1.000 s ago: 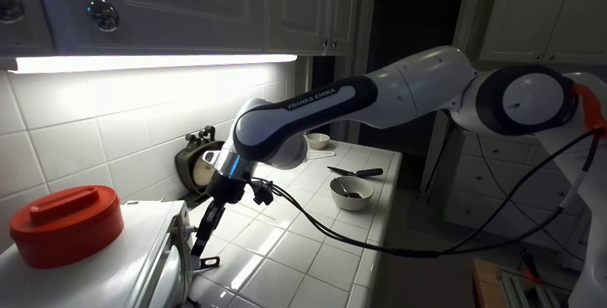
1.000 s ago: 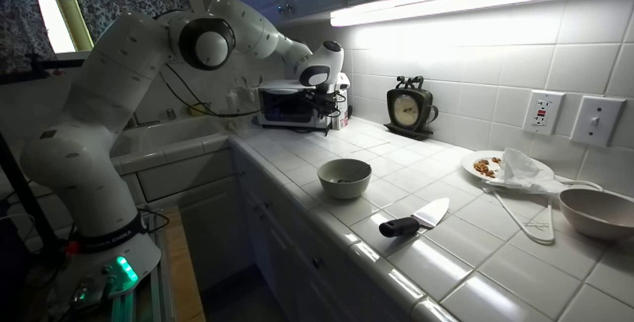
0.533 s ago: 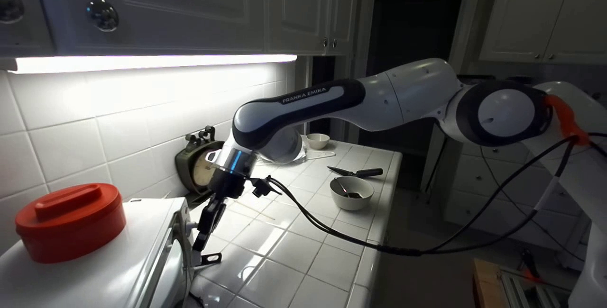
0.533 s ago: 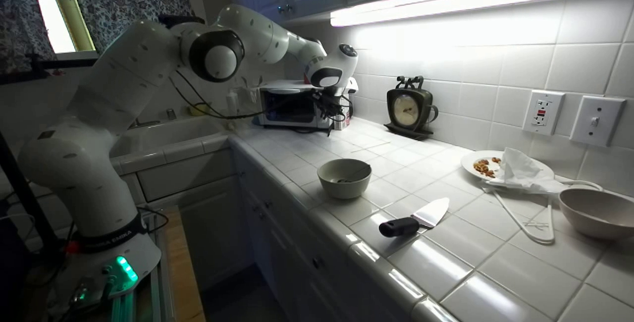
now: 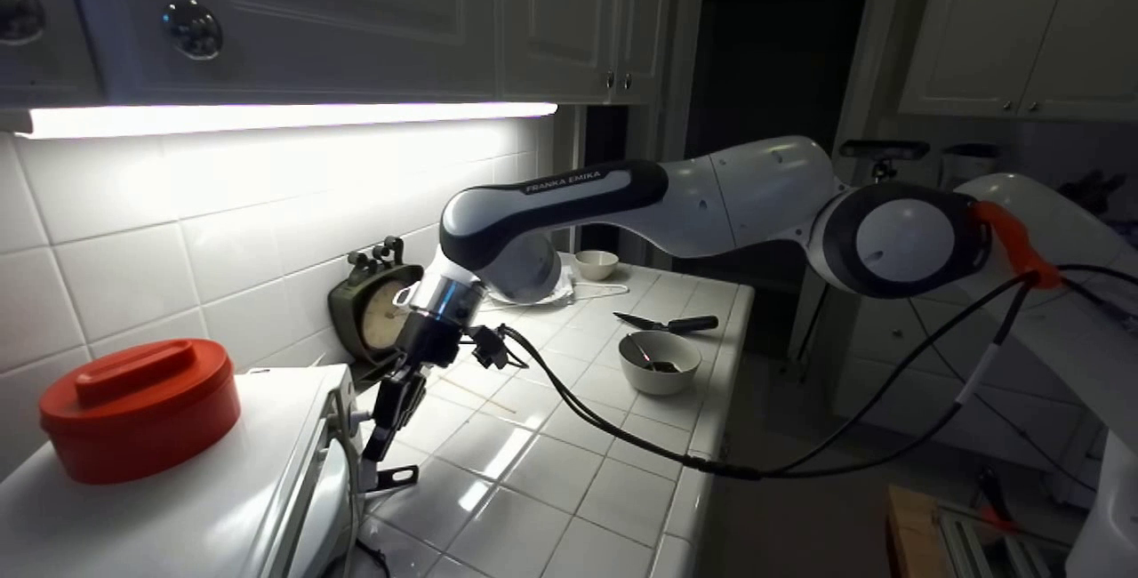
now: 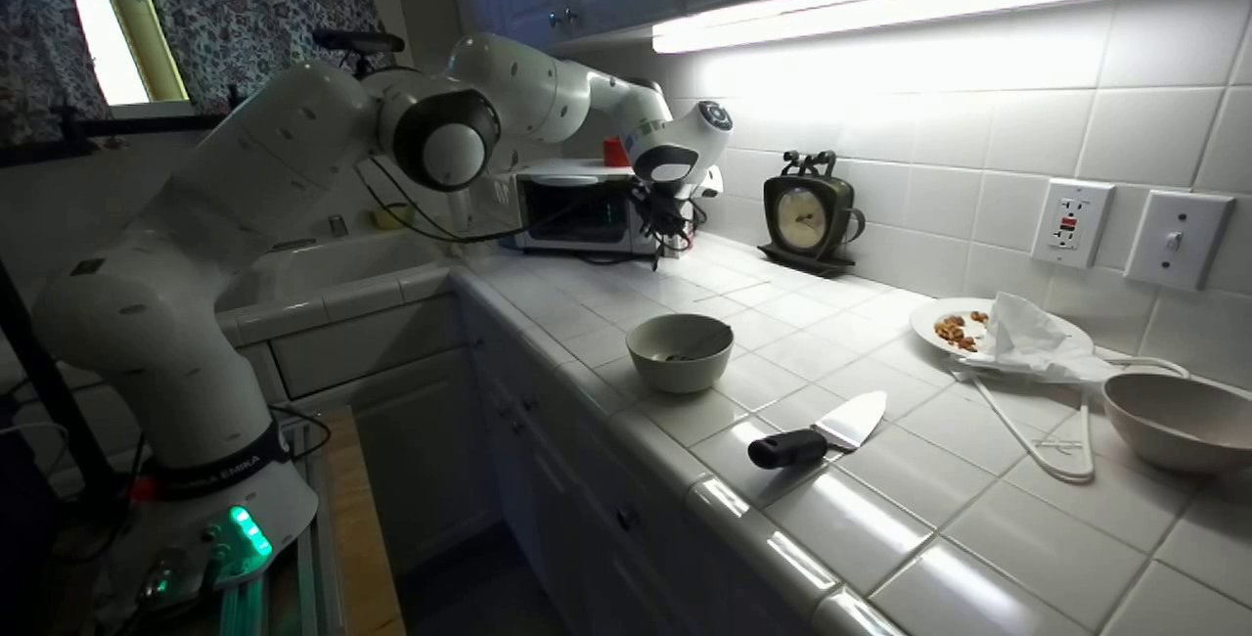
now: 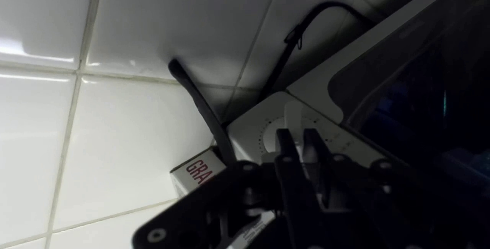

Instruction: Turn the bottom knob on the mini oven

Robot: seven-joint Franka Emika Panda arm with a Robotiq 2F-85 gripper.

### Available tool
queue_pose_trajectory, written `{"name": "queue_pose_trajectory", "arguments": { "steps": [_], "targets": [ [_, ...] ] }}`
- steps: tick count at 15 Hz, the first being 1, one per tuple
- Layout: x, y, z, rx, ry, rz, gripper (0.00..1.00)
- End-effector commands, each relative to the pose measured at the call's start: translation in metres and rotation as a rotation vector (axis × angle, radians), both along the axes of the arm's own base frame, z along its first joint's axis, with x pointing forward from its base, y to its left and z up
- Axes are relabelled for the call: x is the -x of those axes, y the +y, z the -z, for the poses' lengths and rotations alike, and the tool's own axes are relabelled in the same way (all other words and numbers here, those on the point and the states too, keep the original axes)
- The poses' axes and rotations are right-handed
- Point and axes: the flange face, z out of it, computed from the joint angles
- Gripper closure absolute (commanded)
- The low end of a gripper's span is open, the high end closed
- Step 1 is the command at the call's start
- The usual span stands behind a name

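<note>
the end effector (image 7: 297, 131) straddles a knob (image 7: 293, 115) on the mini oven (image 7: 405, 65).

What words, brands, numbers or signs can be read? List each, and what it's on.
"FRANKA EMIKA": white and black robot arm.
"KA EMIKA", start unclear: its black base collar.
"GRA", rest hidden: white rectangular box.
Too small or blurred: marks around the white round oven knob, on the round cream dial, and on a white patch in the wrist view.
</note>
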Motion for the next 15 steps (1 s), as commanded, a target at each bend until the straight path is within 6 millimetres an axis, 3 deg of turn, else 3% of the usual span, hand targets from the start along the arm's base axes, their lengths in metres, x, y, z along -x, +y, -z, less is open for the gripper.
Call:
{"name": "queue_pose_trajectory", "arguments": {
  "steps": [1, 15],
  "targets": [
    [-0.01, -0.022, 0.026, -0.017, 0.09, 0.073, 0.97],
    [-0.019, -0.038, 0.066, -0.153, 0.292, 0.194, 0.97]
  ]
}}
